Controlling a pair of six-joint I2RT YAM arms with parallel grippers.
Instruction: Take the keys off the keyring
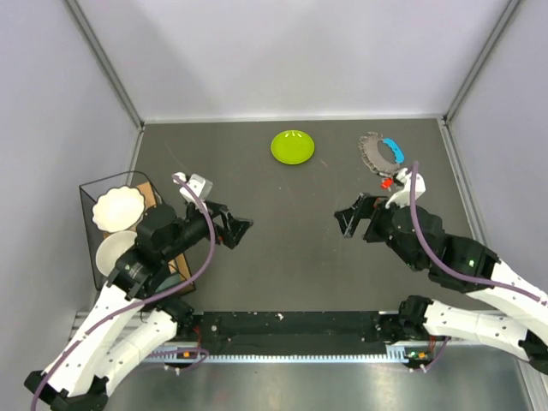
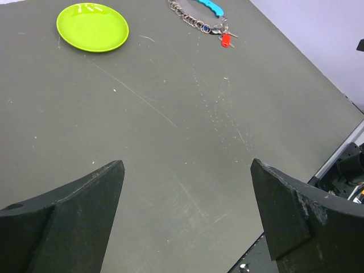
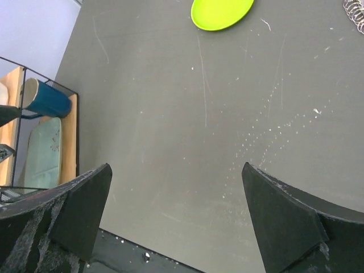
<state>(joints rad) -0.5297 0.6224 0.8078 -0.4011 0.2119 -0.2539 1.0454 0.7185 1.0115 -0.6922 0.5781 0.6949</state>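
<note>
Grey beaded keyring (image 1: pixel 372 152), blue crescent (image 1: pixel 393 151), tiny keys (image 1: pixel 387 181), left gripper (image 2: pixel 186 165) and right gripper (image 3: pixel 176 166) apart.

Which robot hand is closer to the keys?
The right hand. The keys on the keyring lie just beyond it, while the left hand is much farther away.

no readable text, labels, brands or nos. in any view
</note>
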